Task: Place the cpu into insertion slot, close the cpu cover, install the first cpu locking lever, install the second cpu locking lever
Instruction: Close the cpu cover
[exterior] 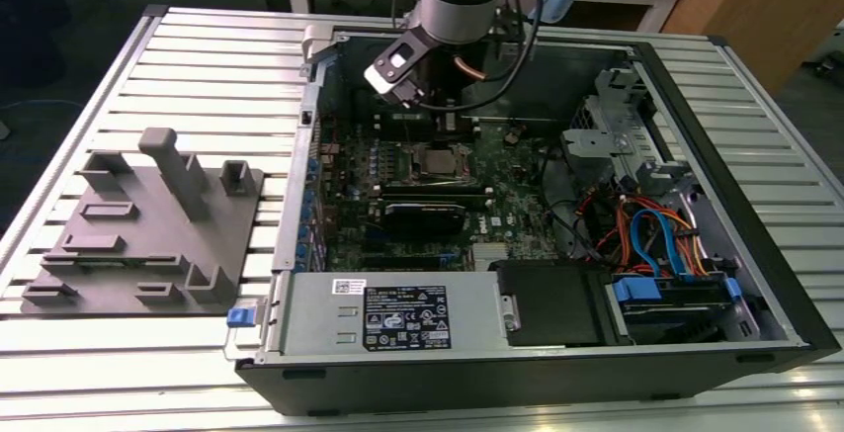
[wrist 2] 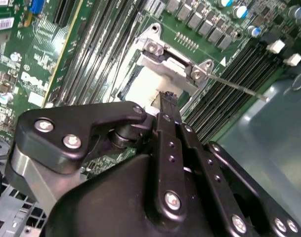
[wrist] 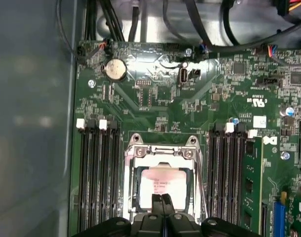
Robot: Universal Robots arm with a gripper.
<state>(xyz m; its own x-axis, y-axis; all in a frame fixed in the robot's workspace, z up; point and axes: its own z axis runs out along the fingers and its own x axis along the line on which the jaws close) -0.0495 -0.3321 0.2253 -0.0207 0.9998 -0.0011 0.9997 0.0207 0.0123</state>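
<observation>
The cpu [wrist: 162,183] lies in the insertion slot [exterior: 433,160] of the green motherboard, its pale metal top showing through the window of the cpu cover [wrist: 160,154]. That silvery frame appears to lie flat over the socket. In both wrist views my gripper [wrist: 162,200] is shut, fingertips pressed together with nothing between them, just above the chip's edge. A thin metal locking lever [wrist 2: 239,87] sticks out from the socket's corner past the memory slots. The cpu [wrist 2: 145,81] also shows beside the gripper [wrist 2: 168,98]. In the exterior view the gripper [exterior: 444,128] hangs over the socket.
The open computer case [exterior: 738,116] sits on a slatted metal table. Black memory slots [wrist: 98,177] flank the socket on both sides. Cables and drive bays [exterior: 659,234] fill the exterior view's right. A grey fixture plate [exterior: 145,224] stands at that view's left.
</observation>
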